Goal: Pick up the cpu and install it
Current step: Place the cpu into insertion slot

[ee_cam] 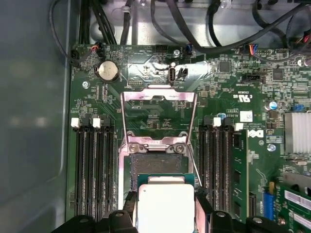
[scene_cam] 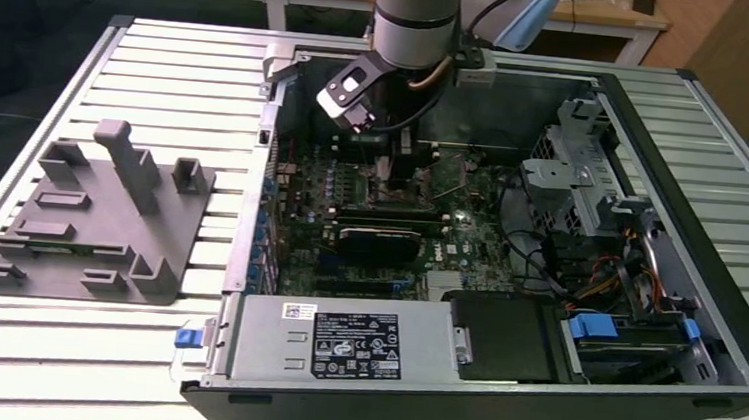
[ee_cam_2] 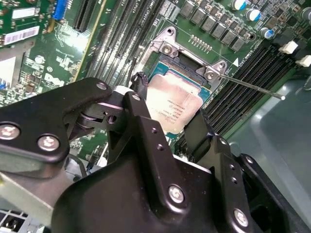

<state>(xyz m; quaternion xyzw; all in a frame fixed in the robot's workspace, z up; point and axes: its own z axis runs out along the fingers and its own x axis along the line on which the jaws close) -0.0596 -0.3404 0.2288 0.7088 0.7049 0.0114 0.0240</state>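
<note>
The cpu (ee_cam_2: pixel 171 106), a small square chip with a shiny silver top and a thin green edge, hangs just over the black socket (ee_cam: pixel 158 162) on the green motherboard. The cpu (ee_cam: pixel 165 204) sits between two black fingers (ee_cam_2: pixel 140 85), one on each of two opposite sides. My gripper (ee_cam_2: pixel 170 104) is shut on it, touching its edges. The socket's metal load plate (ee_cam: pixel 159 114) is flipped open away from the socket, and the thin lever (ee_cam_2: pixel 252 86) stands free. In the exterior view my gripper (scene_cam: pixel 399 150) reaches down into the open computer case.
Black memory slots (ee_cam: pixel 95 170) flank the socket on both sides. A grey fixture (scene_cam: pixel 93 223) lies on the slatted table at the exterior view's left. The power supply (scene_cam: pixel 344 340) and a drive cage (scene_cam: pixel 577 186) crowd the case, and cables (ee_cam: pixel 218 29) run past the board's edge.
</note>
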